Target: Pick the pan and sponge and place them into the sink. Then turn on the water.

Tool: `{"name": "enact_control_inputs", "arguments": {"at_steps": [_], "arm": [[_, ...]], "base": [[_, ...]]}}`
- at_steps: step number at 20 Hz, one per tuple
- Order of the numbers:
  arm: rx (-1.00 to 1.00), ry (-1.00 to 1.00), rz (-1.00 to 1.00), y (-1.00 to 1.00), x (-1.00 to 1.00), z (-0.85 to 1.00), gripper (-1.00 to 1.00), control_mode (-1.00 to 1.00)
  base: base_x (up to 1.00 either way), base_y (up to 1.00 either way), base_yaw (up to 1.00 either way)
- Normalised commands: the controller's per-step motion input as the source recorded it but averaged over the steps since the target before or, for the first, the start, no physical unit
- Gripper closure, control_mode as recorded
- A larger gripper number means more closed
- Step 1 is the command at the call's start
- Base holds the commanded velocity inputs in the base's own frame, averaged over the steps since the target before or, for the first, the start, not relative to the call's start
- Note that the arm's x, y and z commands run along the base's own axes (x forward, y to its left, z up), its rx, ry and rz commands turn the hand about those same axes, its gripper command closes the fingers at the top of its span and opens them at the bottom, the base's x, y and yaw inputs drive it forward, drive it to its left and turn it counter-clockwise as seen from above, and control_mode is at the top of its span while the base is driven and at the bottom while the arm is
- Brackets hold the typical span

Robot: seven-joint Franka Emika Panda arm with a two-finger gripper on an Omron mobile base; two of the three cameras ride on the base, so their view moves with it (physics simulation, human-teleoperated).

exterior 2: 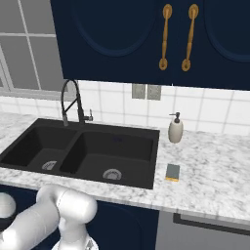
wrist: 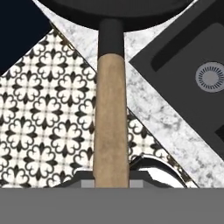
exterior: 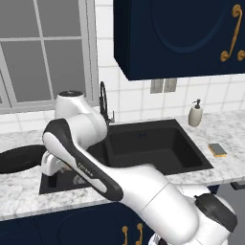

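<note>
On the marbled counter at about nine o'clock of the black sink, the pan likely hangs rim-heavy, so the end effector, clamped low on its stiff wooden handle, risks it tipping.

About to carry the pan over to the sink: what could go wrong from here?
The pincer holds the pan by the far end of its wooden handle, so the heavy bowl may sag or twist. The bowl hangs left of the sink and could clip the rim. The faucet stands close to the arm's path.
</note>
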Motion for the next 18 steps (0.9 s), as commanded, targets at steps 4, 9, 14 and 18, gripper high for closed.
{"name": "enact_control_inputs", "arguments": {"at_steps": [4,9,14,18], "arm": [[0.16,-0.13,0.22,-1.00,0.00,0.31,1.00,-1.00],[0.14,-0.11,0.14,-1.00,0.00,0.38,1.00,-1.00],[0.11,-0.06,0.08,-1.00,0.00,0.47,1.00,-1.00],[0.17,-0.15,0.03,-1.00,0.00,0.45,1.00,-1.00]], "base": [[0.00,0.00,0.00],[0.00,0.00,0.00],[0.00,0.00,0.00],[0.00,0.00,0.00]]}}
